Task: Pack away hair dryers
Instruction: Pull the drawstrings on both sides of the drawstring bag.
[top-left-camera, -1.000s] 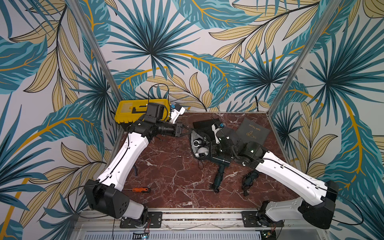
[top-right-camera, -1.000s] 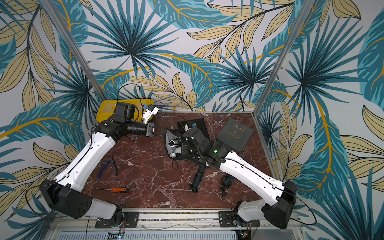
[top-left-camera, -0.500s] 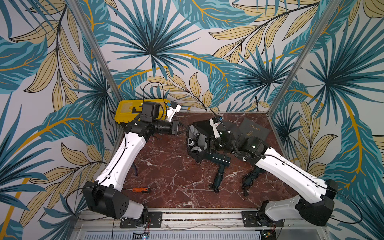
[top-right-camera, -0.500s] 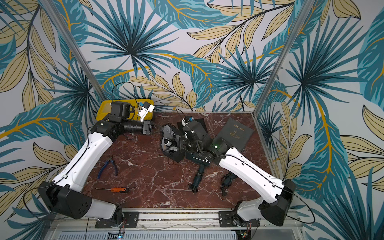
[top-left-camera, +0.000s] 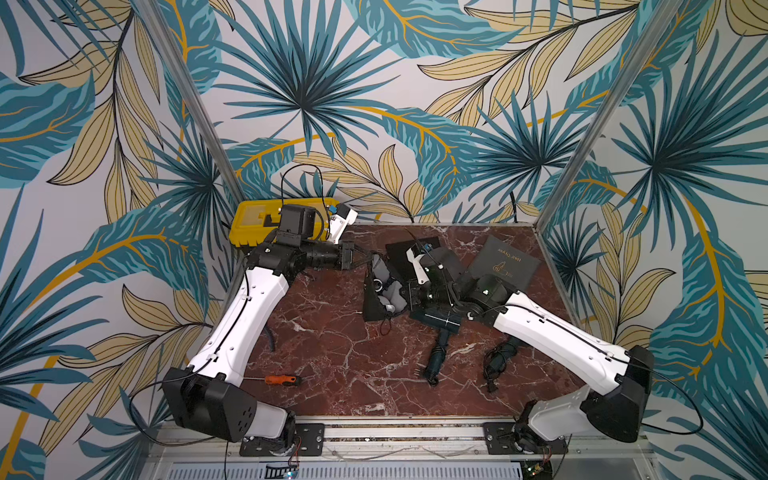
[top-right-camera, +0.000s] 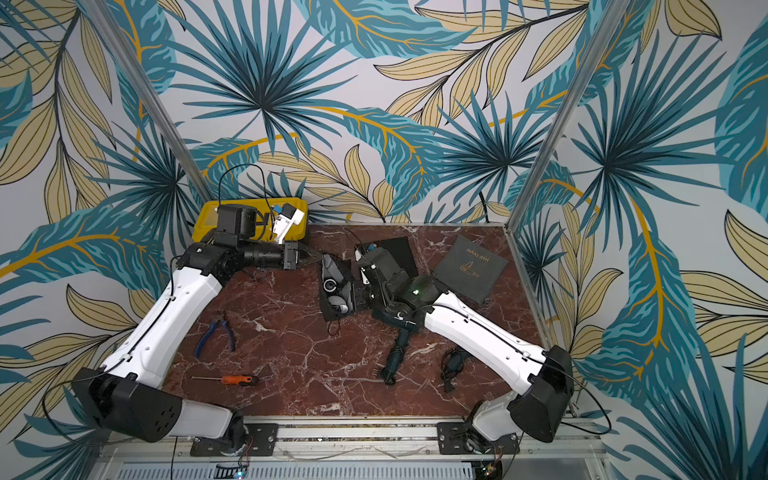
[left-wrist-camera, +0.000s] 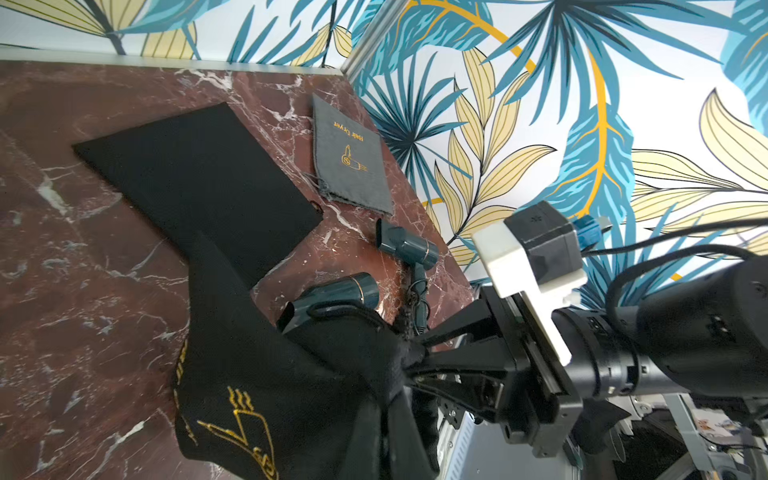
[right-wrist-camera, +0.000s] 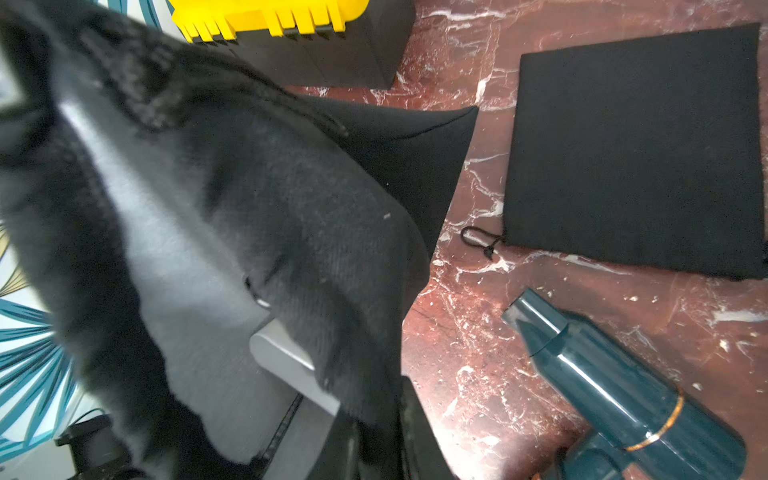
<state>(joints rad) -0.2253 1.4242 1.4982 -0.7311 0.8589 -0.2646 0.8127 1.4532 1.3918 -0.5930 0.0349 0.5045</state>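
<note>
- Black cloth is what I have to manage here: the black pouch (top-left-camera: 371, 305) hangs stretched between my two arms with its mouth gaping upward. The white dryer (top-left-camera: 390, 297) sits inside, its pale parts showing through the opening in both top views.
- My left gripper (top-left-camera: 365, 258) is pressed together on the pouch's far rim. I judge this to be the anchor, so the pinch should sit on the hem, not on loose cloth that can slide.
- My right gripper (left-wrist-camera: 415, 357) has the opposite rim bunched at its tips. I cannot tell whether it bites the cloth or stands just apart.
- As I read it, the step in hand is seating the dryer fully and then shutting the mouth. Any release should wait until the pouch's weight rests on the tabletop (top-left-camera: 332, 365), or the dryer may tip out.
- A thin cord loop (top-right-camera: 331, 328) lies at the pouch's near corner, probably the drawstring. That is what I should pull, not the cloth.
- One teal dryer (top-left-camera: 436, 322) lies just beside the pouch under my right wrist, and I should avoid dragging it.
</note>
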